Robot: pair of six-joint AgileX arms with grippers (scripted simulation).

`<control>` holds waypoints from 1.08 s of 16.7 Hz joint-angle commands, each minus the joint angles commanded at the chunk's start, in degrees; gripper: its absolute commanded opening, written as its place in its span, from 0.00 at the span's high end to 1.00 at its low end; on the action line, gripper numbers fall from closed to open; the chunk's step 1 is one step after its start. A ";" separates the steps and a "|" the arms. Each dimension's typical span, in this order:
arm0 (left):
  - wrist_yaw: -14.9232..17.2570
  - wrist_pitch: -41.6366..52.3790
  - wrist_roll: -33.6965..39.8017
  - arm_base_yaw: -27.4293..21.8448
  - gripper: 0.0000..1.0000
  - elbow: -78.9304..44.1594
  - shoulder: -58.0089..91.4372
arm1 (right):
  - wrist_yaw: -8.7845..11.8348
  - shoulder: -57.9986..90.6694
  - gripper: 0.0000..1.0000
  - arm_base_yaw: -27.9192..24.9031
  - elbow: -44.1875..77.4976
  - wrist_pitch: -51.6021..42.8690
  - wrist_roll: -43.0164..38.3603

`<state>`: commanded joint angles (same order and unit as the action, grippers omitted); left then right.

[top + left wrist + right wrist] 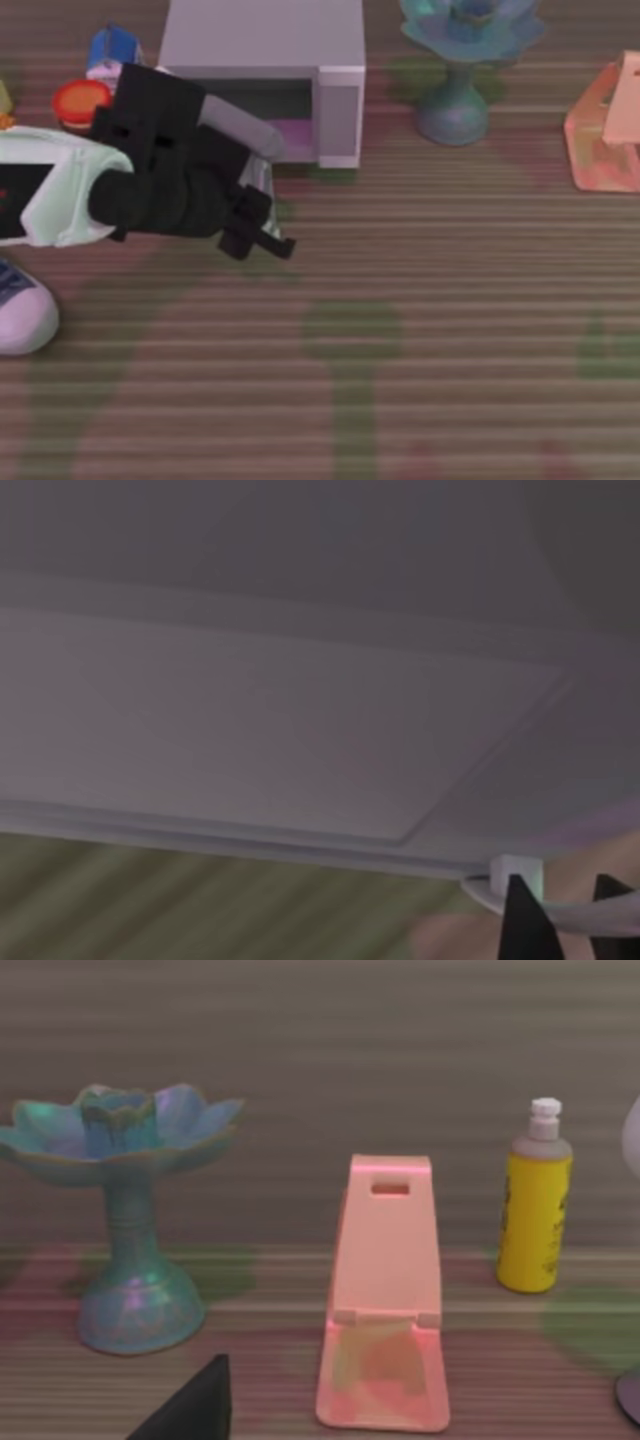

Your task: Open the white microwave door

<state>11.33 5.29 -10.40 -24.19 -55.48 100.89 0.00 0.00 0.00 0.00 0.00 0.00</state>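
Left gripper (262,232), black and two-fingered, hung at the free edge of the white microwave door (243,125), which stood swung partly outward from the front of the white microwave (262,40); whether its fingers were parted or closed on the door could not be told. From the left wrist camera, the door's grey window (300,740) filled most of the picture, with two dark fingertips (520,920) showing beside a small white piece at the door's lower corner. The microwave sat at the far side of the table (450,330), left of centre, its purple-tinted floor visible through the gap and its grey control panel (340,118) on the right of its front. Right of the microwave stood a blue-green flower-shaped stand (455,70), and farther right a pink phone holder (605,130). At the table's left edge lay an orange-lidded jar (80,100), a blue and white carton (113,50) and a white shoe (25,310). The right wrist camera showed the stand, the phone holder and a yellow bottle (533,1215) with a grey-white cap; print on the bottle was too small to read. Only a dark tip of the right gripper (195,1405) showed, its state undeterminable.
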 joint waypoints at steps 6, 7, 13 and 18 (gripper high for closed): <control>2.84 0.67 -4.24 2.13 1.00 0.87 -1.09 | 0.00 0.00 0.00 0.00 0.00 0.00 0.00; 3.05 0.77 -4.57 2.28 1.00 0.99 -1.11 | 0.00 0.00 0.00 0.00 0.00 0.00 0.00; 3.05 0.77 -4.57 2.29 1.00 0.99 -1.11 | 0.00 0.00 0.00 0.00 0.00 0.00 0.00; 3.05 0.77 -4.57 2.29 1.00 0.99 -1.11 | 0.00 0.00 0.00 0.00 0.00 0.00 0.00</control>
<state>14.38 6.07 -14.98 -21.90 -54.49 99.78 0.00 0.00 0.00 0.00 0.00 0.00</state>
